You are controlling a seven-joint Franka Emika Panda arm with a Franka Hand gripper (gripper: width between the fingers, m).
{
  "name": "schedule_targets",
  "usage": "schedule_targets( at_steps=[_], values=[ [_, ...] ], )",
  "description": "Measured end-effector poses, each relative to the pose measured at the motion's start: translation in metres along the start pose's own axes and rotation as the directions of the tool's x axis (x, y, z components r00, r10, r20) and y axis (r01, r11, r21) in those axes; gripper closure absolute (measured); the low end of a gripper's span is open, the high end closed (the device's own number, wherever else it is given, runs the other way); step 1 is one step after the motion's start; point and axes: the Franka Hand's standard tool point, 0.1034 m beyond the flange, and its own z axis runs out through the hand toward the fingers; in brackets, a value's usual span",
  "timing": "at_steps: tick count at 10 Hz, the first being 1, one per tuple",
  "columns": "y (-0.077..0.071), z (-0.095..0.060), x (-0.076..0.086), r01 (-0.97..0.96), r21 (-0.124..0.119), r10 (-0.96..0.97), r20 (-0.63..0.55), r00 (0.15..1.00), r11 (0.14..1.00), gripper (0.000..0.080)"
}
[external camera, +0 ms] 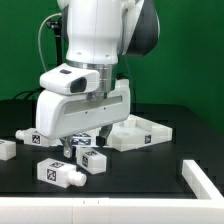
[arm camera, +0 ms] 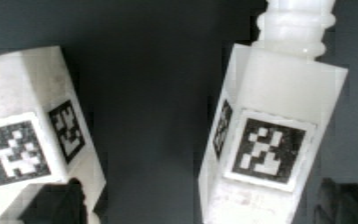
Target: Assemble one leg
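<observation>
In the wrist view two white legs with black-and-white tags lie on the black table. One leg (arm camera: 279, 110), with a threaded peg at its far end, lies between my fingers, closer to one dark fingertip (arm camera: 355, 200). The other leg (arm camera: 34, 130) lies beside the other fingertip (arm camera: 48, 205). My gripper (arm camera: 202, 208) is open and low over the table, with nothing clamped. In the exterior view the gripper (external camera: 82, 148) hangs just above a leg (external camera: 95, 158). The leg's far end is hidden under the hand.
More legs lie at the exterior view's left (external camera: 8, 148), (external camera: 35, 137) and in front (external camera: 58, 172). The wide flat white panel (external camera: 140, 132) lies just behind the gripper to the right. A white bracket (external camera: 205, 180) sits at the front right.
</observation>
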Motion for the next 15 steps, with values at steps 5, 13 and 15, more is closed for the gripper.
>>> schedule_targets(
  at_steps=[5, 13, 15],
  values=[
    [-0.023, 0.030, -0.011, -0.135, 0.038, 0.134, 0.016, 0.991, 0.990, 0.0151],
    [-0.039, 0.021, -0.033, -0.158, 0.049, 0.156, 0.032, 0.987, 0.986, 0.0518],
    [-0.053, 0.015, -0.063, -0.180, 0.057, 0.178, 0.047, 0.983, 0.982, 0.0518]
  ],
)
